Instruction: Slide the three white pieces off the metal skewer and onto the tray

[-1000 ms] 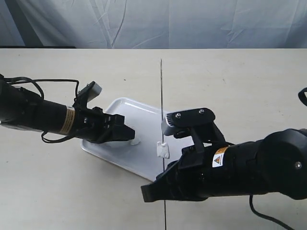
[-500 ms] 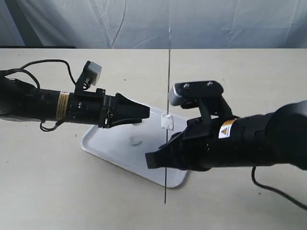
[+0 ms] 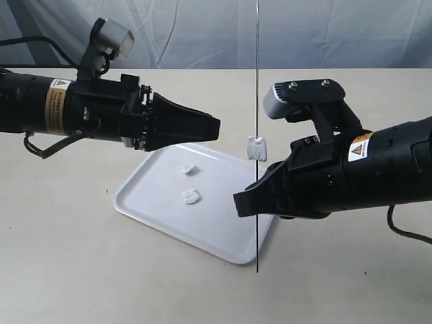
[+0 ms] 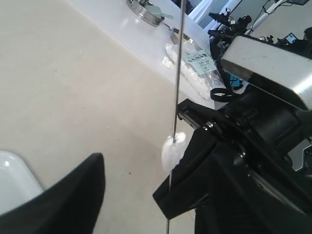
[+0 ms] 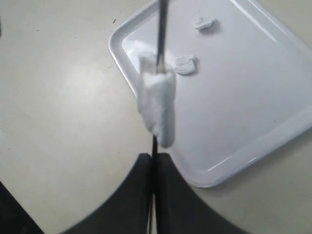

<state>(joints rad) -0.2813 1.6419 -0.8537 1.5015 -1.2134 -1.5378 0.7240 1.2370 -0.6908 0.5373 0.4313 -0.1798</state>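
Where once one, two loose pieces (image 3: pixel 191 196).

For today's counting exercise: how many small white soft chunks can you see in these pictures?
3 white chunks: two lie apart on the flat white plastic tray; one sits on the thin metal skewer.

I read beige tabletop (image 3: pixel 74 270) filling exterior view from 3 through 6 to 9 o'clock. Wrinkled grey-white cloth backdrop (image 3: pixel 202 30) hangs behind far edge, 10 to 2 o'clock. Light diffuse, shadows soft. In left wrist view I note white ledge (image 4: pixel 131 36) beyond table, carrying round metal item (image 4: pixel 144 9) and labelled clear bag (image 4: pixel 195 63). Equipment behind too blurred to identify.
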